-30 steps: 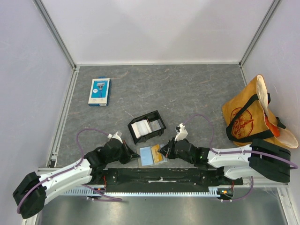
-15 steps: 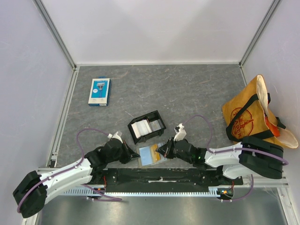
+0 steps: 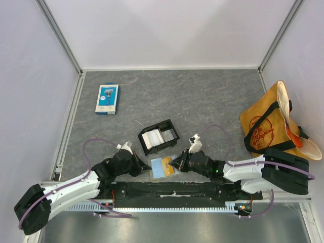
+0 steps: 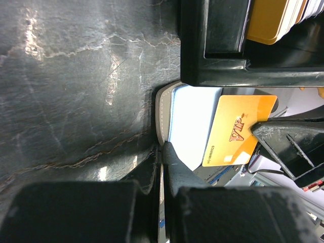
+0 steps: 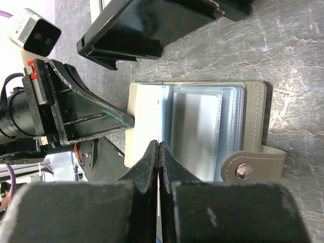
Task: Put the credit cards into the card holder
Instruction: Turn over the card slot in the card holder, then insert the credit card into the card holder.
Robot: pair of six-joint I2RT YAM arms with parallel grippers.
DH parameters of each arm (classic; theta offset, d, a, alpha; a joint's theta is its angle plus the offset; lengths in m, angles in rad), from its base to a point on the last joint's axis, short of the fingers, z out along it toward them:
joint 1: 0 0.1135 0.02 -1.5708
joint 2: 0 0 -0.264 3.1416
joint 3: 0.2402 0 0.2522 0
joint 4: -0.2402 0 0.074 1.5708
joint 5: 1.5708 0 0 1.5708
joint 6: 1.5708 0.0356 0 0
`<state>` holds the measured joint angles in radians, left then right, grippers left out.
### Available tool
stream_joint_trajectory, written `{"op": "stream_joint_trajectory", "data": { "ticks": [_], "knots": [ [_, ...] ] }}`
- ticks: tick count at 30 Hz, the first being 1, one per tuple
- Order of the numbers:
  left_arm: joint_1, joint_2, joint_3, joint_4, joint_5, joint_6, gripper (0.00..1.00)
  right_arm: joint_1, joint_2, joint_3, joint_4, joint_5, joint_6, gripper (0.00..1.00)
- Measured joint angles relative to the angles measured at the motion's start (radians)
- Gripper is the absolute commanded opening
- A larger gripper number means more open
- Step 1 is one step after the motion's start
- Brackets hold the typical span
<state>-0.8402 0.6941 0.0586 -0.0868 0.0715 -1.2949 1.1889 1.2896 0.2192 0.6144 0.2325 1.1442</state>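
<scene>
Right gripper [image 5: 158, 144] pinching the orange credit card [image 4: 230, 124] tight: I am aiming it level at the card holder's [image 5: 255, 116] pocket, my closed left gripper [image 4: 163, 152] pressing the cover.

Dark grey, marble-veined table [image 3: 212, 96]. Near the middle, set askew, a black tray [image 3: 145, 140]. Just on the tray's near side, a grey-tan card holder [image 3: 163, 167] lying open. Well left of the tray and farther back, a blue-and-white retail pack [image 3: 107, 98], flat. Far right of the tray, a slumped yellow tote bag [image 3: 266, 126] with black handles.
</scene>
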Motion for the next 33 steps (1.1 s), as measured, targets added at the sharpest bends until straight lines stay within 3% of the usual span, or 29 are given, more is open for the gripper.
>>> {"op": "stream_joint_trajectory", "data": {
  "ticks": [25, 33],
  "knots": [
    [0.0, 0.011, 0.0, 0.01, -0.002, 0.0, 0.02, -0.003, 0.126, 0.006, 0.072, 0.008, 0.013, 0.0],
    [0.0, 0.028, 0.0, 0.037, -0.003, 0.001, 0.02, -0.055, 0.131, 0.018, 0.07, -0.01, 0.002, 0.0]
  ]
}}
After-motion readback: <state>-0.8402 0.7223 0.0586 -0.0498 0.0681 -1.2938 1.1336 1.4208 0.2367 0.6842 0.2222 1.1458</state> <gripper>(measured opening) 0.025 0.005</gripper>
